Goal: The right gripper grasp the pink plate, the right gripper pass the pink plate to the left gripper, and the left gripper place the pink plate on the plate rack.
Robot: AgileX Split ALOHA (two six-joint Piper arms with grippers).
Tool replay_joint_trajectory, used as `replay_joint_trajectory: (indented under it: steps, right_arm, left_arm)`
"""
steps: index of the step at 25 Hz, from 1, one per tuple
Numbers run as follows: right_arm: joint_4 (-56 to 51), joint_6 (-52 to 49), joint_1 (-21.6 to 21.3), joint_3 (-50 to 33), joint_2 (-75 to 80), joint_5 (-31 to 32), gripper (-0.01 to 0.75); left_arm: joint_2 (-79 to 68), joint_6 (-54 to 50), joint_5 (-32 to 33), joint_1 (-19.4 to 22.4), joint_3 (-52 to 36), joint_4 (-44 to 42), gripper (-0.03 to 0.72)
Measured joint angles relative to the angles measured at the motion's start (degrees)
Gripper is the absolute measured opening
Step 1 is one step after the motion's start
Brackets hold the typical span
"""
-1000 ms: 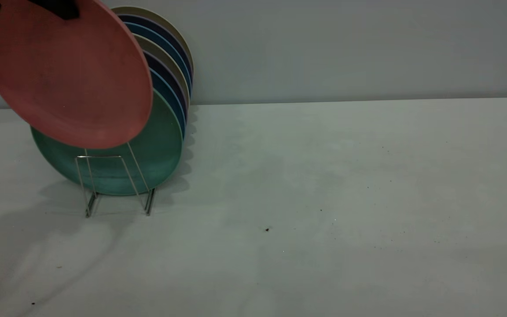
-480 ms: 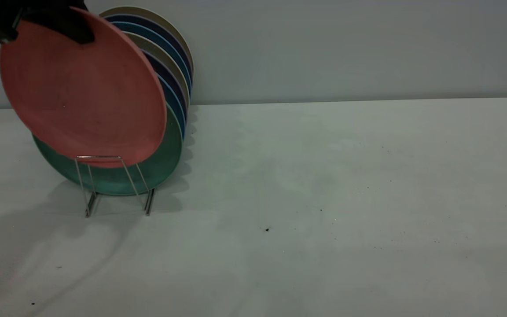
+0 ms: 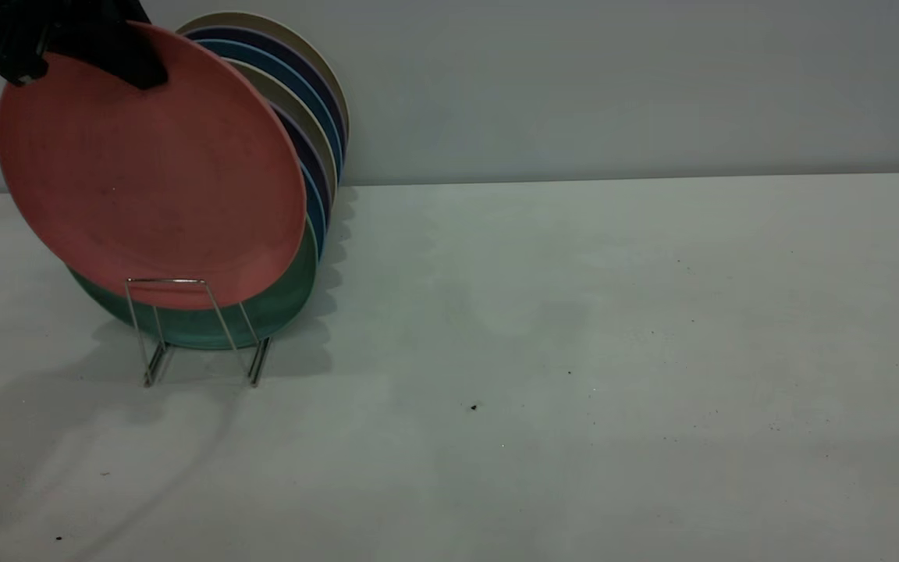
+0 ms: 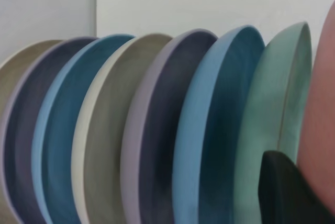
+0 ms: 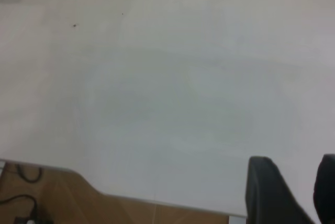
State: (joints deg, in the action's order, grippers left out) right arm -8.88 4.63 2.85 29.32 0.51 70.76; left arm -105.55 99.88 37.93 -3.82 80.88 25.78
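1. Plain grey wall behind, pale counter (image 3: 574,351) w/ a few dark specks; nothing else on it apart from the rack setup at the far left.
2. Left end effector (image 3: 75,43) sits above the plate rack (image 3: 200,332), clenched on the top rim of the pink plate (image 3: 149,164); one black finger shows beside the plate's edge in the left wrist view.
3. Pink plate hangs tilted, frontmost in the row, lower edge just behind the rack's front wire loop and overlapping the teal-green plate (image 3: 278,300). Its bottom doesn't rest in the rack's base yet.
4. Behind the teal-green plate stand more plates (image 3: 301,101), blue, purple, beige, all leaning the same way & packed close.
5. Right end effector (image 5: 293,192) is well away from the rack, over bare counter near its edge, released & holding nothing.
6. Step in hand, I'd say: seating the plate in the front slot. To do it well: lower slowly, keep the tilt matching the neighbours, get the bottom rim between the front loop & the teal-green plate, let go only once the weight is on the wires. Risk: nudging the light rack or the plate rolling sideways.
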Motion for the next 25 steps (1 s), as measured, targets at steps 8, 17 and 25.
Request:
replay_joint_trajectory:
  steps: [8, 17, 25]
  right_arm:
    - [0.00, 0.00, 0.00, 0.00, 0.00, 0.00, 0.239]
    - [0.25, 0.00, 0.00, 0.00, 0.00, 0.00, 0.239]
    - [0.54, 0.00, 0.00, 0.00, 0.00, 0.00, 0.239]
  left_arm:
    - [-0.06, -3.50, 2.31, 0.00, 0.00, -1.20, 0.327]
    - [1.87, -12.19, 3.77, 0.00, 0.00, -6.14, 0.467]
    - [14.84, -26.72, 13.97, 0.00, -0.45, -7.73, 0.470]
